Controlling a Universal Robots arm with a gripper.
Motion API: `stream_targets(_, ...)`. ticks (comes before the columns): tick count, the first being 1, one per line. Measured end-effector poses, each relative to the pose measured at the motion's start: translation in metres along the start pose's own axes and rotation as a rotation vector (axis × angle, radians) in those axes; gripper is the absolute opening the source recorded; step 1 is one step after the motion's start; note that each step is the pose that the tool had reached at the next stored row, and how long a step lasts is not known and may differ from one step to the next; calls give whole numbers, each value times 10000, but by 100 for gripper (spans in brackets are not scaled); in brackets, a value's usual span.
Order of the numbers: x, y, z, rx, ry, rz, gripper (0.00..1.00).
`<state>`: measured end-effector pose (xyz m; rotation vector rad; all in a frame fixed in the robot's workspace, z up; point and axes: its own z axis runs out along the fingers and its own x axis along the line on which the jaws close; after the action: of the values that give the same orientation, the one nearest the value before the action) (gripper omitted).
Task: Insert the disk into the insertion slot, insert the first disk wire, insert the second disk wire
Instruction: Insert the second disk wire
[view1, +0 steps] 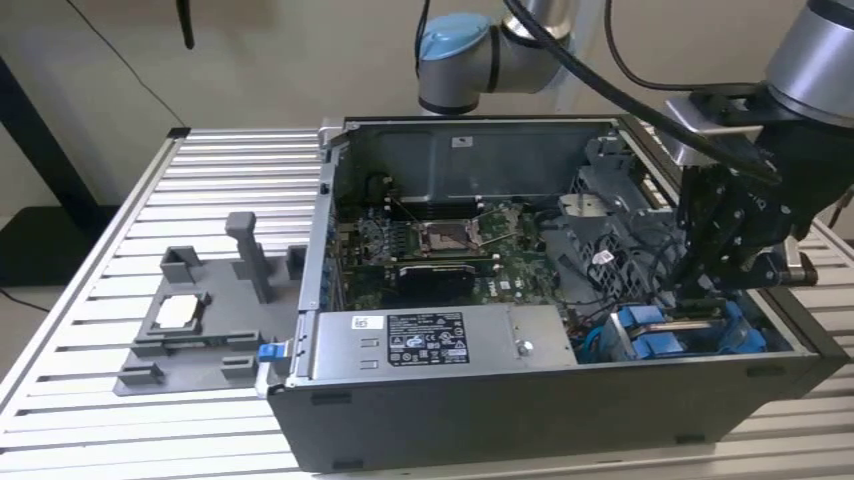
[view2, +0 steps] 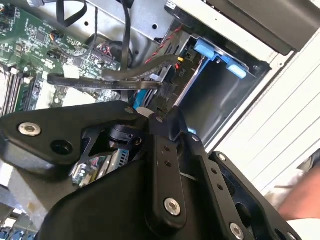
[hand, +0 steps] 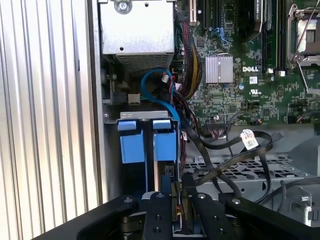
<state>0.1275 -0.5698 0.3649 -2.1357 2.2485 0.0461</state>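
In the first wrist view, the gripper (hand: 176, 212) stands with its jaws closed on a wire connector (hand: 175, 214), directly over the disk (hand: 163, 172) seated in the blue-edged insertion slot (hand: 134, 141). Farther off lie loose black cables (hand: 220, 165) and the green motherboard (hand: 240, 75). A tilted connector could jam at the disk's port, or the cables could snag the fingers.
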Motion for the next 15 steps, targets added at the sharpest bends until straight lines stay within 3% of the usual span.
stream_targets(8, -8, -1, -161, -1, -1, 12, 24)
stream_targets(15, -10, -1, -206, -1, -1, 15, 24)
